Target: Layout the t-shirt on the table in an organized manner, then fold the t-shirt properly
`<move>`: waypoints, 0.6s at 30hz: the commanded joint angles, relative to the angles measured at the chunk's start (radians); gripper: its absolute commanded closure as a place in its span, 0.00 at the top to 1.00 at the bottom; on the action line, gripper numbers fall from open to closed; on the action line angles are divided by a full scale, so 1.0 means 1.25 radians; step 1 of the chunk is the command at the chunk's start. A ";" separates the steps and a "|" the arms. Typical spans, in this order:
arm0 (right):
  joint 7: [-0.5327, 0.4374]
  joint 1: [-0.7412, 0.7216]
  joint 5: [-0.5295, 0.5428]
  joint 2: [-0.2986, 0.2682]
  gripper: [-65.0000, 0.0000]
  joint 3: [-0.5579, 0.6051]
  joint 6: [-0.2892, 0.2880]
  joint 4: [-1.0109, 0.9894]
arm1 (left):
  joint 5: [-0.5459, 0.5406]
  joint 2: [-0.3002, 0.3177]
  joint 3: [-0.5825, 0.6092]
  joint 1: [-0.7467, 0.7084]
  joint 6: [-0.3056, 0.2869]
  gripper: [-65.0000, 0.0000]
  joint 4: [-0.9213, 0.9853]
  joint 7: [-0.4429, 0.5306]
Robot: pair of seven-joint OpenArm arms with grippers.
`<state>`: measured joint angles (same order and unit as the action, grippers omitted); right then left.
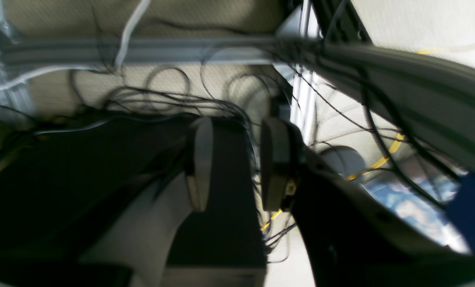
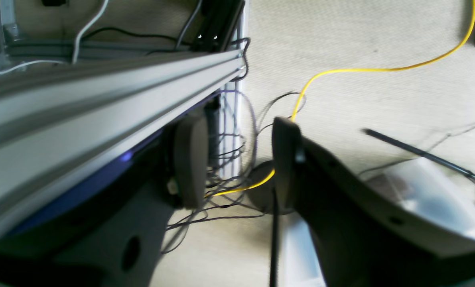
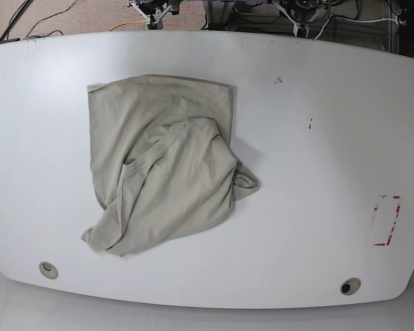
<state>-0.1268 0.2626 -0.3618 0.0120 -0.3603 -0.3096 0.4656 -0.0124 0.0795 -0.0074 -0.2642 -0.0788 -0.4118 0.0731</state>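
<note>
The t-shirt [image 3: 162, 165] lies in a crumpled heap on the white table [image 3: 310, 172], left of centre at about nine o'clock from the middle of the top. Part of it is folded over itself, the ribbed neck sits buried in the middle of the heap, and a sleeve or corner pokes out toward four o'clock. It is not spread out, so the laying-out step looks not yet begun.

Neither arm is over the table. In the base view only small parts of them show beyond the far edge, at about eleven and one o'clock. The wrist views look down at carpet, a tangle of dark cables [image 1: 205, 103], a yellow cable [image 2: 381, 69] and a metal frame rail [image 2: 109, 95]. This looks like a parked pose, probably chosen to keep the table free and the overhead view unobstructed.

The left end effector [image 1: 237, 163] has its fingers parted with a clear gap and nothing between them. The right end effector [image 2: 237, 163] is likewise partly spread and has hold of nothing.

A red tape outline [image 3: 388, 221] sits at about four o'clock on the table, well apart from the shirt. Two round grommets [image 3: 48, 269] sit near the near edge.
</note>
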 commanded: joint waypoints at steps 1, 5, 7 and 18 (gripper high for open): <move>0.009 0.020 -0.001 -0.009 0.39 -0.003 0.004 -0.001 | 0.001 0.011 -0.002 -0.030 0.007 0.29 0.012 -0.020; 0.001 0.020 -0.001 -0.009 0.39 -0.003 0.003 0.000 | 0.001 0.011 -0.002 -0.031 0.006 0.29 0.010 -0.019; -0.012 0.022 -0.001 -0.009 0.39 -0.003 0.003 0.000 | -0.001 0.011 -0.002 -0.031 0.006 0.29 0.010 -0.011; -0.065 0.068 0.002 -0.009 0.39 -0.003 0.004 0.003 | -0.003 0.011 -0.004 -0.061 0.006 0.29 0.010 0.060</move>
<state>-0.1921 0.3157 -0.3622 0.0071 -0.3645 -0.3035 0.4648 -0.0128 0.0868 -0.0101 -0.3099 -0.0750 -0.4030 0.1520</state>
